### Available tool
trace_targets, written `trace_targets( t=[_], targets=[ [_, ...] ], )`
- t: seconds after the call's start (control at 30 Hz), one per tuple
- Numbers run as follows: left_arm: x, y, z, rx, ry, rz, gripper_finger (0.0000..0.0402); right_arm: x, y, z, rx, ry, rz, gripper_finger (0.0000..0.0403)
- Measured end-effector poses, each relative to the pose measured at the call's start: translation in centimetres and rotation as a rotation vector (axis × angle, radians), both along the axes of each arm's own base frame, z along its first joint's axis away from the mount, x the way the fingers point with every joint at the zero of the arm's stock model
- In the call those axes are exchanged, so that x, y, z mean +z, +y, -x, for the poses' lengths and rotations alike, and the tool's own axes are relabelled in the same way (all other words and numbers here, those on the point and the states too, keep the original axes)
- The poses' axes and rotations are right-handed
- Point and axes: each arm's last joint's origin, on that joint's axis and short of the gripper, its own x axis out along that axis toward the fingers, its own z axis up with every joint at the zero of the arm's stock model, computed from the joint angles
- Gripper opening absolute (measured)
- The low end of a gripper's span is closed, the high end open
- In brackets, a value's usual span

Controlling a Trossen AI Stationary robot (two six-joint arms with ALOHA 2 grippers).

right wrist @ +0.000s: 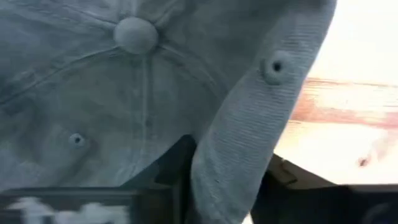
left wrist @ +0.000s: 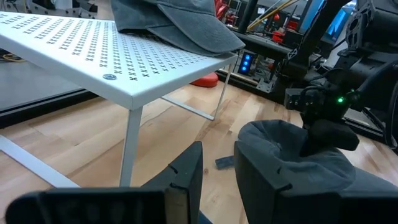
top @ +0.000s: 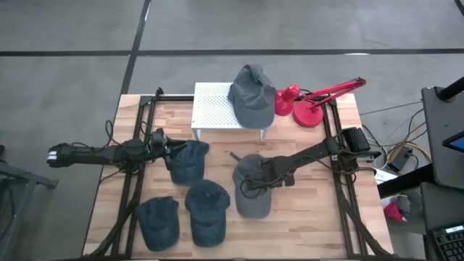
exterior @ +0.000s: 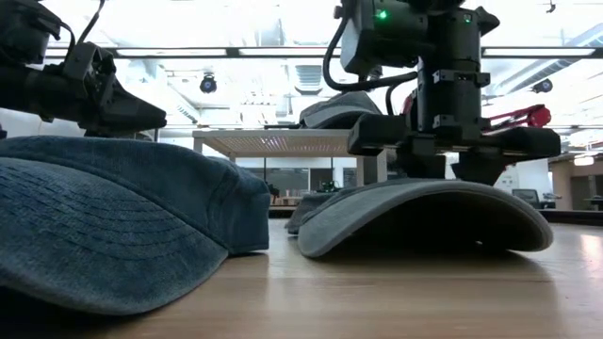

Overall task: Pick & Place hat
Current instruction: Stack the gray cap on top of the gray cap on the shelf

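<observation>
- High view: we see the right hand (top: 255,176) down on the crown of a grey cap (top: 253,190) lying on the wooden worktop (top: 304,217), in front of the white perforated stand (top: 214,106). A second grey cap (top: 253,95) sits on that stand, beside a red lamp (top: 313,102). The left hand (top: 168,151) hangs over the edge of a blue cap (top: 190,160); two more blue caps (top: 207,212) lie near the front edge.
- Low view: the right hand (exterior: 443,155) presses on top of the grey cap (exterior: 424,215), whose brim faces us. The left hand (exterior: 122,108) hangs above a blue cap (exterior: 113,221) in the foreground.
- Left wrist view: the left hand's fingers (left wrist: 186,180) stand apart with nothing between them; past them is the stand (left wrist: 93,53) bearing its cap (left wrist: 174,22).
- Right wrist view: a fold of the grey cap's (right wrist: 124,93) cloth runs between the right hand's fingers (right wrist: 168,168), which are closing on it.
- We can read no writing or brand anywhere.
</observation>
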Motion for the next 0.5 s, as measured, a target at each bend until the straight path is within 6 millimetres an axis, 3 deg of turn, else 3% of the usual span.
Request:
trace_targets(
  t=[0.23,0.5],
  targets=[
    [0.0,0.0,0.0,0.0,-0.001,0.003,0.0094,0.12,0.01,0.05,0.062,0.001,-0.005,0.0018],
    [0.0,0.0,0.0,0.001,-0.001,0.004,0.0094,0.55,0.17,0.37,0.125,0.022,-0.082,0.0009]
  ],
)
